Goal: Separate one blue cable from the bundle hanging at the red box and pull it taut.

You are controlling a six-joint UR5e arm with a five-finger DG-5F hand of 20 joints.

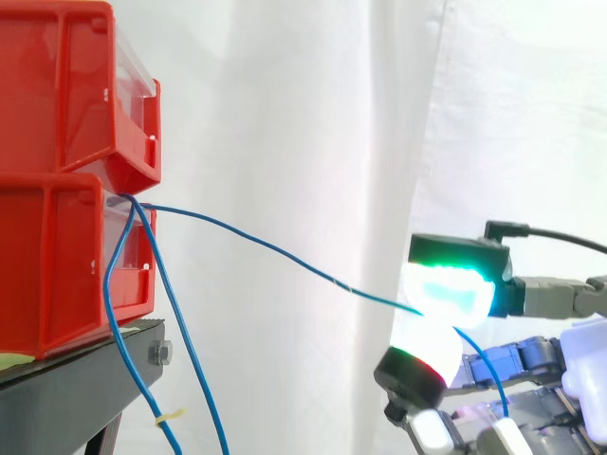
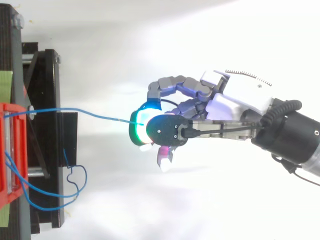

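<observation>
Hand: At the lower right of the side view, my hand comes in from the right edge. Two glowing fingertips are pressed together and clamped on a single blue cable.
Cable: It leaves the gap between the two stacked red bins at the left. From there it slopes down across the frame to my pinch, gently bowed rather than dead straight. A short tail drops below my fingers.
Bundle: The other blue cables hang at the bins' front, down past the black stand, well apart from my hand.
From above: The held cable crosses from the left edge to the centre of the frame.
Backdrop: A white curtain.
</observation>
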